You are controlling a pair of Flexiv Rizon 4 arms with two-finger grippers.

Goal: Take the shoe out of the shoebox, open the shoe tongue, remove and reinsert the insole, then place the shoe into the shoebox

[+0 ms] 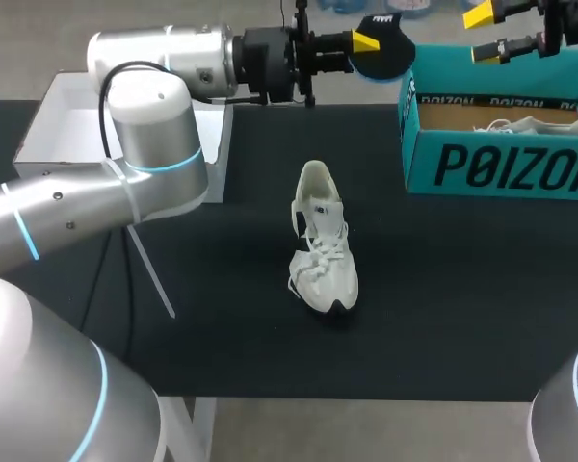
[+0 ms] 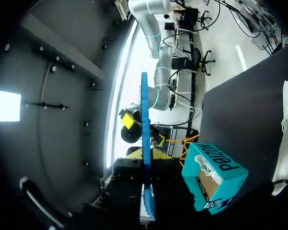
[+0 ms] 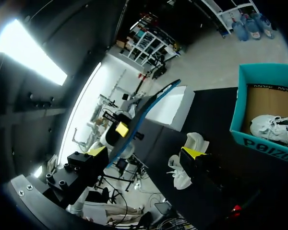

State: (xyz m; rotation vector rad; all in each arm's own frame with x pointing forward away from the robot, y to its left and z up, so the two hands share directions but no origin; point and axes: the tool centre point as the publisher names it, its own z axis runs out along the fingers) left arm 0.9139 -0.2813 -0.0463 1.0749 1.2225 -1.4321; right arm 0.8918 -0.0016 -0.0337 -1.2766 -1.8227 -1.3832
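A white shoe (image 1: 320, 241) lies on the black mat mid-table, its toe toward the front edge. My left gripper (image 1: 366, 43) is raised over the table's far edge, shut on a dark blue insole (image 1: 385, 53). In the left wrist view the insole (image 2: 146, 143) shows edge-on between the fingers. My right gripper (image 1: 484, 34) hangs open just right of the insole, above the teal shoebox (image 1: 501, 164), not touching it. In the right wrist view the insole (image 3: 144, 112) is ahead of the open right gripper (image 3: 145, 152). The shoe (image 3: 185, 165) lies beyond.
A second white shoe (image 1: 535, 125) lies inside the shoebox at the back right. A white box lid (image 1: 48, 115) sits at the back left, partly behind my left arm. The shoebox (image 3: 266, 136) and the lid (image 3: 170, 108) also show in the right wrist view.
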